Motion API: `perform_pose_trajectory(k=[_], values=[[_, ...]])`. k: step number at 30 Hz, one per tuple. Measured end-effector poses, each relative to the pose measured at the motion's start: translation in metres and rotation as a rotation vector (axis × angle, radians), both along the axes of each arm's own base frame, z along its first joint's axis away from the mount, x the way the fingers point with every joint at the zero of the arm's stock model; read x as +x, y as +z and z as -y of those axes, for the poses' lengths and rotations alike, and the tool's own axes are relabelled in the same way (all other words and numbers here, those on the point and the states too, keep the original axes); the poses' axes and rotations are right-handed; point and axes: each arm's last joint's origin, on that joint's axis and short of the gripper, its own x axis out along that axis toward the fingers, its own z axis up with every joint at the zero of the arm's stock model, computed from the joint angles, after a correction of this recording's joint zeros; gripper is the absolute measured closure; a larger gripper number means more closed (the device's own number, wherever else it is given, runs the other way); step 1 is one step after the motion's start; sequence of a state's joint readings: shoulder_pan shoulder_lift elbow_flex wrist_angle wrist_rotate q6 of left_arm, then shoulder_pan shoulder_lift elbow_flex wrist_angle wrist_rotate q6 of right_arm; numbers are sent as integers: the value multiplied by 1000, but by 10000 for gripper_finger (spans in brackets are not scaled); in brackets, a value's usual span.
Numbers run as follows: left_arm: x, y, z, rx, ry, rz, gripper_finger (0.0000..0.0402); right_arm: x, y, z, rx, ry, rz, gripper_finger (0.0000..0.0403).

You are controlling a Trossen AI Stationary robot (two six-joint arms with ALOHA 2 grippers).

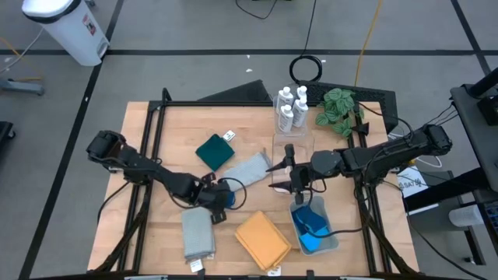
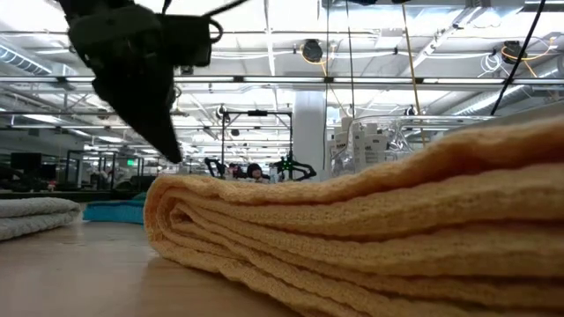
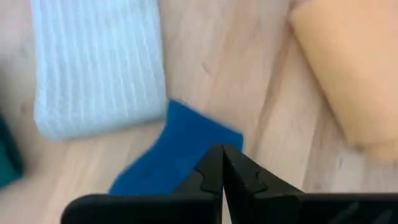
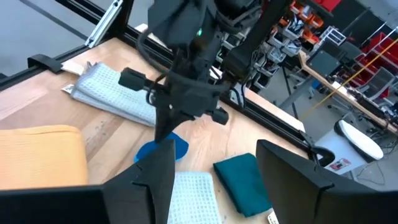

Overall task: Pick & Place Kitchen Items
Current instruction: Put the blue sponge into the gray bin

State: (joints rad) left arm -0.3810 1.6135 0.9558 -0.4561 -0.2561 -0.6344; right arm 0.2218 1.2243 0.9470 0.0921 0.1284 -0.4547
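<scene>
A blue sponge [image 1: 226, 197] lies flat on the wooden table, next to a grey cloth [image 1: 247, 169]. My left gripper [image 1: 219, 194] is shut and empty, with its tips just above the sponge's near edge [image 3: 180, 155]. The low view shows this gripper [image 2: 169, 151] raised off the table. My right gripper [image 1: 293, 185] is open and empty [image 4: 214, 171], hovering between a clear bin [image 1: 292, 149] and a pale tray [image 1: 333, 239] that holds blue sponges [image 1: 311, 225]. A teal cloth [image 1: 215, 152], a second grey cloth [image 1: 198, 233] and an orange cloth [image 1: 262, 239] lie flat. White bottles [image 1: 288, 109] stand at the far edge.
A green plant [image 1: 339, 105] stands at the far right beside the bottles. Black frame rails [image 1: 152, 124] run along the table's left, far and right sides. The orange cloth [image 2: 370, 229] fills the low view's foreground. Bare wood shows at the table's far left [image 1: 171, 132].
</scene>
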Motion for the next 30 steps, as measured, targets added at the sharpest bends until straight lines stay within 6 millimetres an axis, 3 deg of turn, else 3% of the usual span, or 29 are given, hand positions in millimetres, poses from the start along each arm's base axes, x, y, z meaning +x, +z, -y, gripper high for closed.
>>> perform_pose_trajectory(k=[5, 13, 19, 23, 30], values=[[-2, -2, -8, -28, 16, -64, 364, 0, -1, 0, 45, -13, -9, 206], [-20, -8, -27, 66, 47, -296, 199, 0, -1, -1, 92, -23, -16, 206], [-18, -8, -24, 89, -183, -300, 106, 0, -1, -1, 114, -30, -21, 206], [-16, -11, -25, 80, -251, -291, 83, -1, -2, -1, 112, -30, -33, 206], [-19, -32, -38, 43, -226, -257, 80, -1, -2, -1, 111, -30, -34, 206]])
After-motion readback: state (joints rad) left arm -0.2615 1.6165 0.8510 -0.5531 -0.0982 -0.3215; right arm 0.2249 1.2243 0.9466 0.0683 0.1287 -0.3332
